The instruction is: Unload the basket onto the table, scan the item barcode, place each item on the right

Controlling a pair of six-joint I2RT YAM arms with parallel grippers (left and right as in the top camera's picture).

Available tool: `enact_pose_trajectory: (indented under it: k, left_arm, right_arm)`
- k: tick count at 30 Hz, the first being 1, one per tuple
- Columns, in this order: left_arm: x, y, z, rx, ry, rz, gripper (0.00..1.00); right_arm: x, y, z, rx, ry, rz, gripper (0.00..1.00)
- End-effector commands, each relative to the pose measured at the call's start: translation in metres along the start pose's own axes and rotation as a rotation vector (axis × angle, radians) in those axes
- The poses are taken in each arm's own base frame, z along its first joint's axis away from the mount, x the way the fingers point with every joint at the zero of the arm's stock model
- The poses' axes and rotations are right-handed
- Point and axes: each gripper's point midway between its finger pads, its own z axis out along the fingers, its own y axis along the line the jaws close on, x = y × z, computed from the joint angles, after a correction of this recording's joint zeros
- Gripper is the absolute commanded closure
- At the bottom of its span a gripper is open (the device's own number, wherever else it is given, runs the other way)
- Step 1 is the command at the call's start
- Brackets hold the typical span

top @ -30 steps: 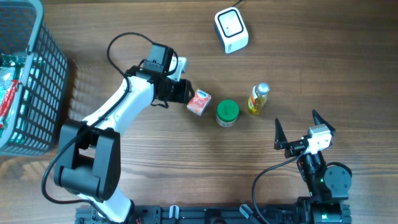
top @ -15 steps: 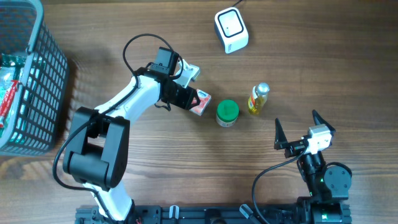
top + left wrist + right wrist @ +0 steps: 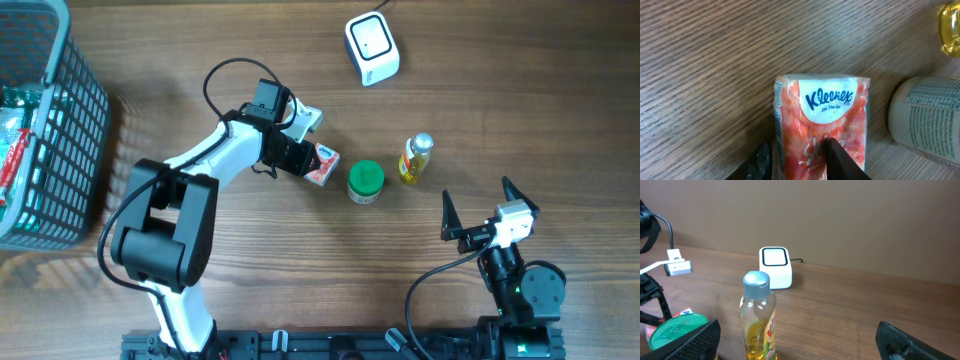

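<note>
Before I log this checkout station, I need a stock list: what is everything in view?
scanner: one, white, far side of table
tissue pack: one, orange and white, mid-table
jar: one, green lid, just right of tissue pack
bottle: one, yellow, silver cap, right of jar
basket: one, grey, left edge
packaged goods: count unclear, mixed colours, inside basket
table: one, brown wood
left gripper: one, black, at tissue pack
right gripper: one, black, open, right side, touching nothing
</note>
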Motion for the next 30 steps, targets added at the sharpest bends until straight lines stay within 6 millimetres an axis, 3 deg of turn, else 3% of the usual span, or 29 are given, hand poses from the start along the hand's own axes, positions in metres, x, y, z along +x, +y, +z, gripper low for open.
enact_pose_trajectory:
  k: [1,11,12,13,14,16,20,22,24,26,30]
  left_arm:
    - [0.006,0.003,0.006,0.009,0.018,-0.017,0.72]
    - [0.019,0.005,0.015,0.009,0.021,-0.017,0.71]
    - [0.019,0.005,0.015,0.009,0.019,-0.016,0.76]
    - [0.018,0.005,0.015,0.009,0.015,-0.015,0.96]
    - [0.016,0.005,0.013,0.008,0.009,-0.022,0.96]
    - [0.006,0.008,0.003,-0.003,-0.020,-0.079,0.96]
    - [-0.019,0.019,-0.047,-0.157,-0.112,-0.164,0.96]
    - [-0.026,0.014,-0.075,-0.255,-0.159,-0.145,0.96]
    - [-0.025,0.011,-0.091,-0.343,-0.177,-0.155,0.96]
    - [-0.021,0.003,-0.095,-0.397,-0.170,-0.161,0.96]
    - [-0.004,-0.035,-0.077,-0.380,-0.102,-0.162,0.96]
  right_arm:
    - [-0.001,-0.003,0.000,0.015,-0.004,-0.002,0.00]
    - [-0.001,-0.003,0.000,0.015,-0.004,-0.002,0.00]
    - [-0.001,-0.003,0.000,0.015,-0.004,-0.002,0.00]
    - [-0.001,-0.003,0.000,0.015,-0.004,-0.002,0.00]
    - [-0.001,-0.003,0.000,0.015,-0.005,-0.002,0.00]
    - [-0.001,-0.003,0.000,0.015,-0.004,-0.002,0.00]
    - [-0.001,-0.003,0.000,0.015,-0.005,-0.002,0.00]
    - [-0.001,-0.003,0.000,0.015,-0.004,-0.002,0.00]
    - [-0.001,-0.003,0.000,0.015,-0.004,-0.002,0.00]
    - [-0.001,-0.003,0.000,0.015,-0.004,-0.002,0.00]
    - [-0.001,-0.003,0.000,0.015,-0.004,-0.002,0.00]
